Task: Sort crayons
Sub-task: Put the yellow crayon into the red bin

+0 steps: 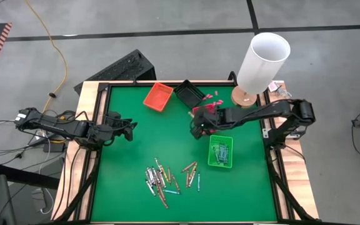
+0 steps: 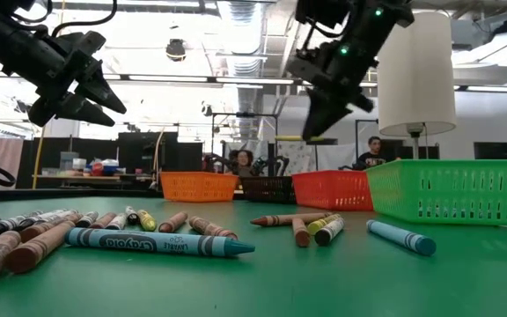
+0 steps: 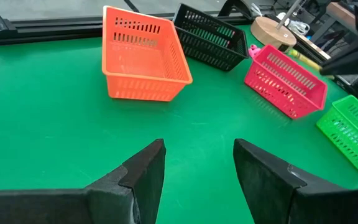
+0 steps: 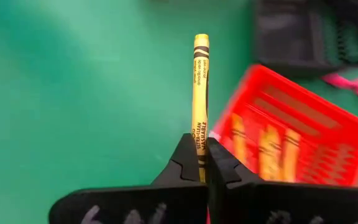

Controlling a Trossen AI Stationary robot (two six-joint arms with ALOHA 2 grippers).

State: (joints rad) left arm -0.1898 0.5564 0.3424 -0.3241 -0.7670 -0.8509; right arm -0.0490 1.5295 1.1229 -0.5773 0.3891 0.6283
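My right gripper [image 1: 197, 130] hangs above the table at the red tray [image 4: 291, 134], shut on a yellow crayon [image 4: 200, 81]. Yellow crayons [image 4: 269, 149] lie in that tray. Loose crayons [image 1: 161, 178] lie flat in a scatter on the green mat, with a smaller bunch [image 1: 191, 170] beside them; the low view shows them close up [image 2: 161, 242]. My left gripper [image 3: 197, 168] stands open over the mat's left side [image 1: 130, 128], holding nothing. My right gripper pinches one end of the yellow crayon [image 4: 199, 146] between its two fingers. The fingers slant down toward the mat, and the crayon runs on in line with them, most of its length past the tips. It is lifted clear of the mat and the tray.
An orange tray [image 1: 158, 96] and a black tray [image 1: 189, 94] stand at the far side. A green tray [image 1: 220, 152] holding crayons sits near the right gripper. A white lamp [image 1: 261, 62] stands at the far right corner. Bare mat lies between the arms.
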